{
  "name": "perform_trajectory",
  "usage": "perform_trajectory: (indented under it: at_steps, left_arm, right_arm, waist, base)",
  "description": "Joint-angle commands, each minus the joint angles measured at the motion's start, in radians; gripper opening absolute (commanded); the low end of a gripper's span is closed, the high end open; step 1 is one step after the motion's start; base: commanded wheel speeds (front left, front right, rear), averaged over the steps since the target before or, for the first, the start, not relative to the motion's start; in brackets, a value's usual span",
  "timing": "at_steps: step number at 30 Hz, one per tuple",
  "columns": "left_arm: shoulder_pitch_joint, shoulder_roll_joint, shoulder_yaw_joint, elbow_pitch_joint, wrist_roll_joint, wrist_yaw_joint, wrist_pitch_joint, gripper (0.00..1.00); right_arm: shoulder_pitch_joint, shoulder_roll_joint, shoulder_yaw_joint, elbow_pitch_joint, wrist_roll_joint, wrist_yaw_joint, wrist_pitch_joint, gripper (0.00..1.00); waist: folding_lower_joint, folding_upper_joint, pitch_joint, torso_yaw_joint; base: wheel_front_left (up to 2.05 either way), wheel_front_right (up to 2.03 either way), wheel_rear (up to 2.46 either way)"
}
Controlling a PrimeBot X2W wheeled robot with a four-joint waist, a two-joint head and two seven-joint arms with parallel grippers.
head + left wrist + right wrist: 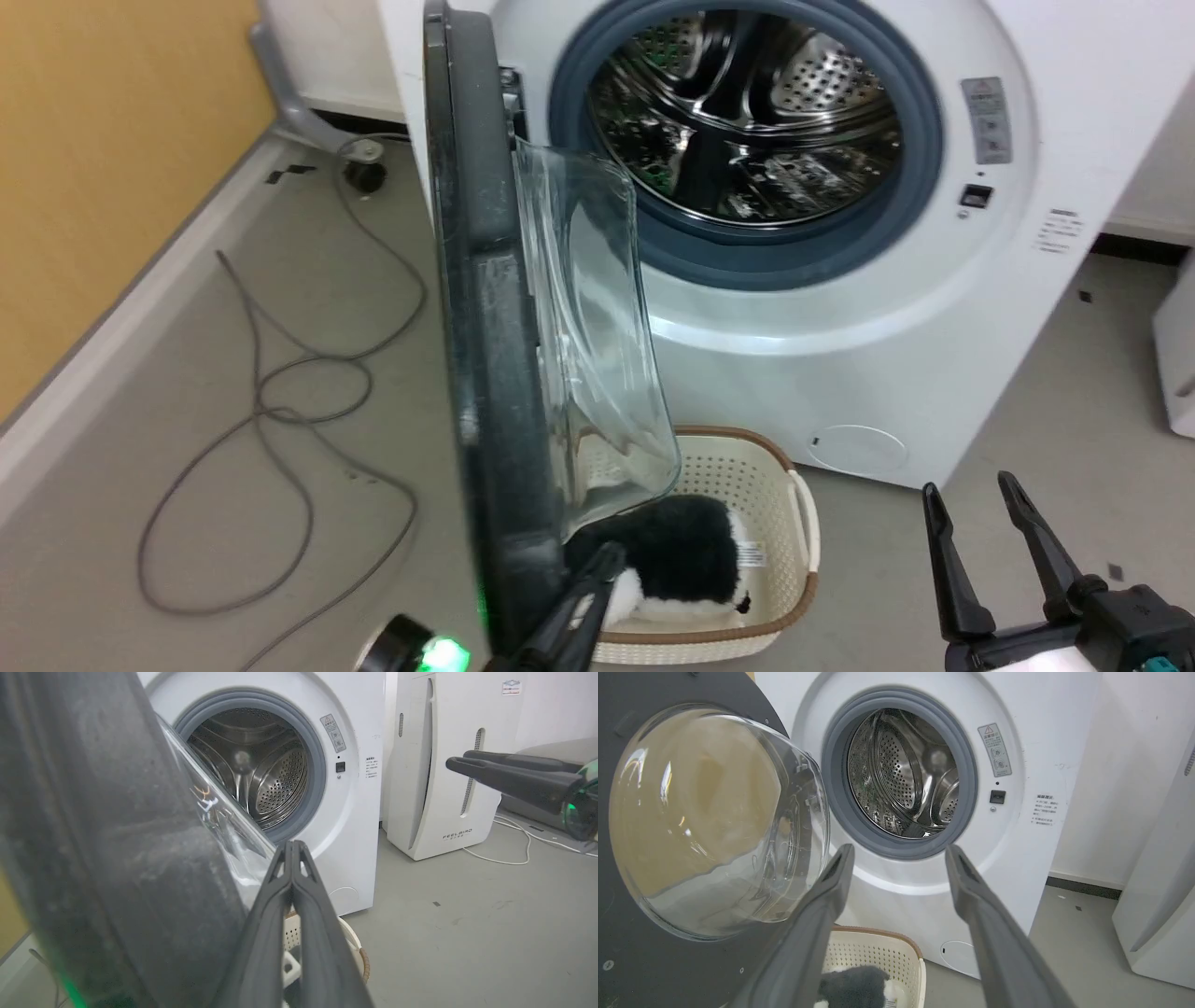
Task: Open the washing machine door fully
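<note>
Standing open, the washing machine door [485, 327] juts from the washing machine [840, 373].

Head looks down; wrists low, close; all share washing machine [840, 373].

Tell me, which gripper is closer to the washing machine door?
Left. The left gripper, shut, sits beside the washing machine door, near its lower edge; the right gripper hangs open off to its right.

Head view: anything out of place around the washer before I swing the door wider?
Nothing damaged or spilled. A loose grey cable lies looped on the floor on the door's outer side, below its likely swing path. A basket sits under the door's glass.
</note>
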Motion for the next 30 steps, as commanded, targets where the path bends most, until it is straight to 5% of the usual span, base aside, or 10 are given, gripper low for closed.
perform_trajectory:
  at_steps: [1, 13, 30]
  left_arm:
    - [0.016, 0.022, 0.024, -0.003, -0.007, 0.017, -0.004, 0.0]
    - [0.067, 0.08, 0.135, -0.035, -0.036, 0.076, -0.004, 0.0]
    - [0.021, 0.154, 0.388, -0.012, -0.112, 0.14, -0.004, 0.0]
  right_arm:
    - [0.007, 0.004, -0.001, 0.001, -0.002, 0.001, -0.004, 1.0]
    - [0.008, 0.004, 0.0, 0.0, -0.006, 0.001, -0.004, 1.0]
    - [-0.024, 0.004, 0.007, 0.0, -0.032, 0.001, -0.004, 1.0]
  waist:
    - [0.0, 0.0, -0.001, 0.023]
    - [0.0, 0.0, 0.001, 0.101]
    - [0.0, 0.0, 0.076, 0.098]
  base:
    - [0.0, 0.0, 0.0]
    - [0.0, 0.0, 0.0]
    - [0.0, 0.0, 0.0]
